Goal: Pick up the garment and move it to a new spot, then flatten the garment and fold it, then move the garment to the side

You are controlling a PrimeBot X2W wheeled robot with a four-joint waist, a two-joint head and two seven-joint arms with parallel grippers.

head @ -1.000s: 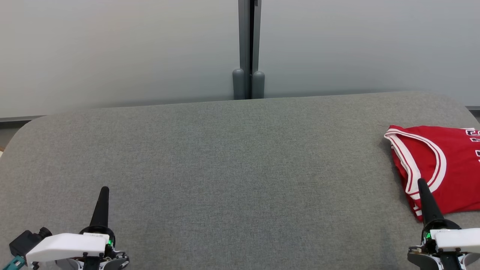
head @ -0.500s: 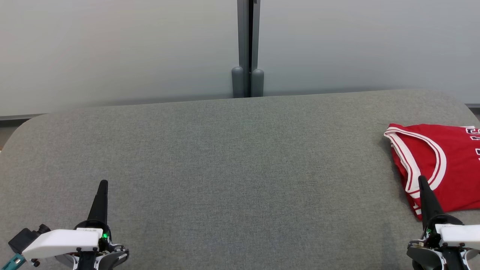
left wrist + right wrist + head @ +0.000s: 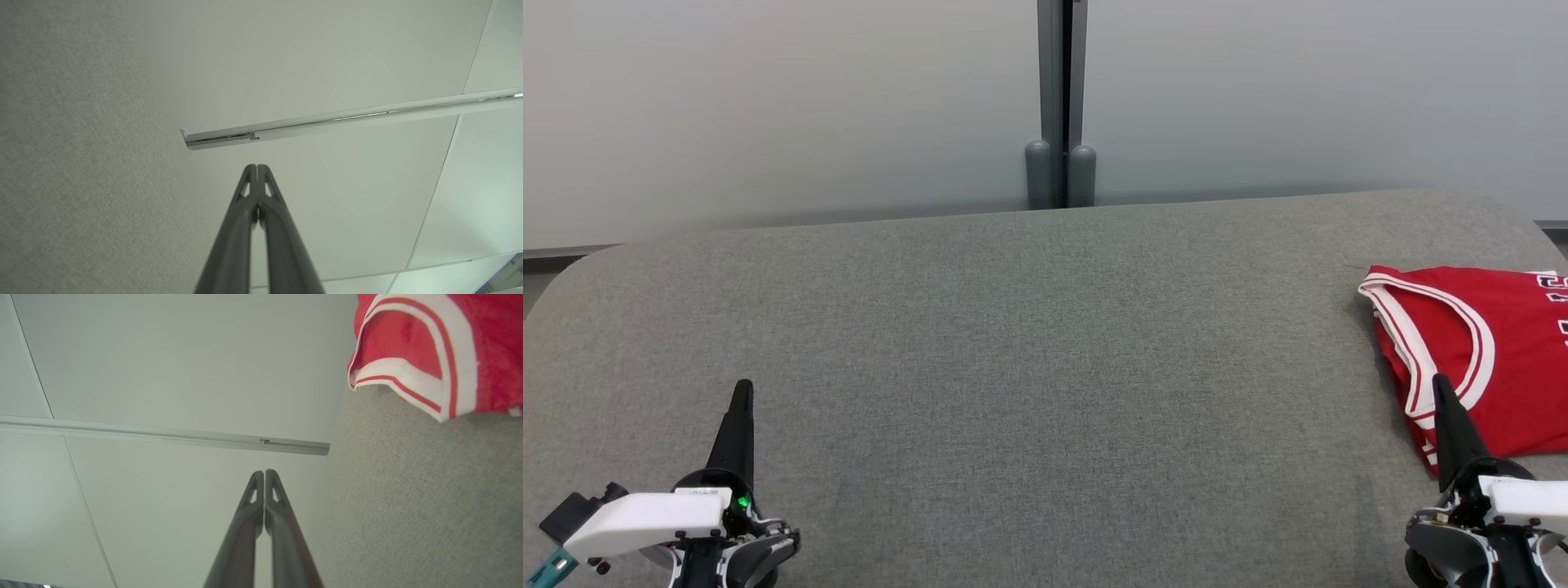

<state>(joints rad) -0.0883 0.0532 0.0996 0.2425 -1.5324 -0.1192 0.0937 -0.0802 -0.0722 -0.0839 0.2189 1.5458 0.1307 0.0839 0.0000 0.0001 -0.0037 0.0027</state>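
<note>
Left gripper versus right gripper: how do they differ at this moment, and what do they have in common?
The left gripper sits at the lower left over the grey tabletop; the right gripper sits at the lower right, by the red jersey. In the head view the right gripper's fingers overlap the jersey's corner; the left gripper has no garment near it. Shared: both are shut, hold nothing and point toward the far wall.

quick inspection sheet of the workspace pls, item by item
surface: grey fabric surface, flat
job's things: red jersey, white trim, looks folded, at the right edge, partly out of frame
clutter: nothing seen
grippers: left gripper shut, empty, over bare fabric; right gripper shut, empty, by the jersey's near corner
cables: nothing seen
surroundings: pale wall panels, grey post behind
</note>
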